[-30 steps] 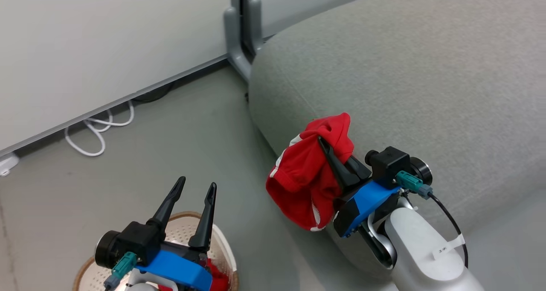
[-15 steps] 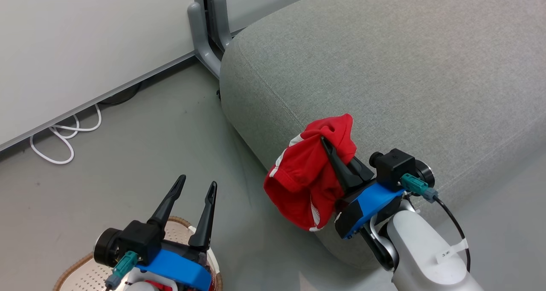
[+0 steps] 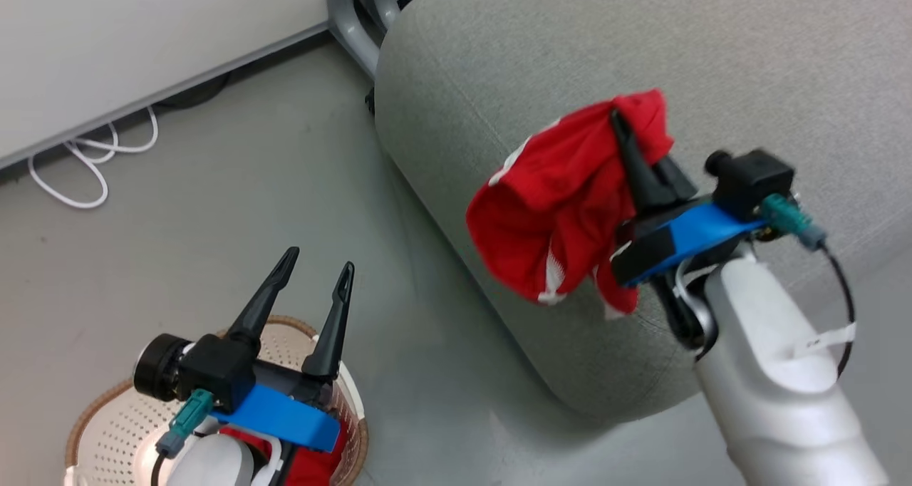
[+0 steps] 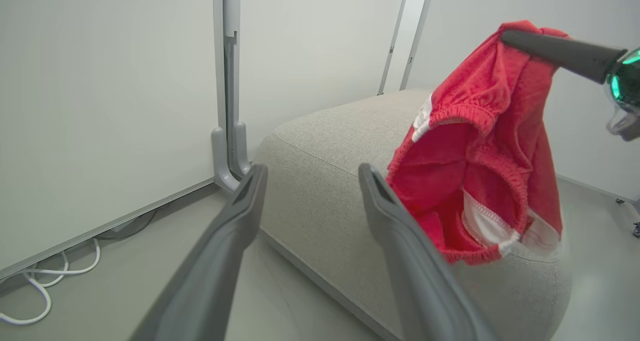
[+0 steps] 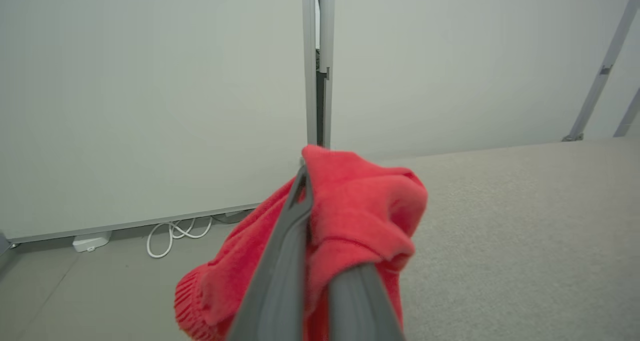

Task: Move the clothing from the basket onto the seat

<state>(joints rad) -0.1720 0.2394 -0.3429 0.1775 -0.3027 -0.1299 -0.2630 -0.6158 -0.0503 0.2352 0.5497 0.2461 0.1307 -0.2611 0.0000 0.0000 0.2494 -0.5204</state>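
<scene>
Holding: my right end effector (image 3: 627, 126) is clenched on the red garment (image 3: 563, 208), its fingers nearly together with a bunch of cloth pinched between them.
Why this hold: a pinch near the top lets the rest hang as a loose pouch, so I judge it should fall away cleanly on release.
Garment's place: in the air at the rounded front edge of the seat (image 3: 712, 51). I cannot tell whether its lowest fold brushes the cushion.
Other end effector: my left end effector (image 3: 319, 258) is spread wide and empty, above the basket (image 3: 92, 429).
Basket: on the floor near the seat, with a second red garment (image 3: 313, 464) inside.
</scene>
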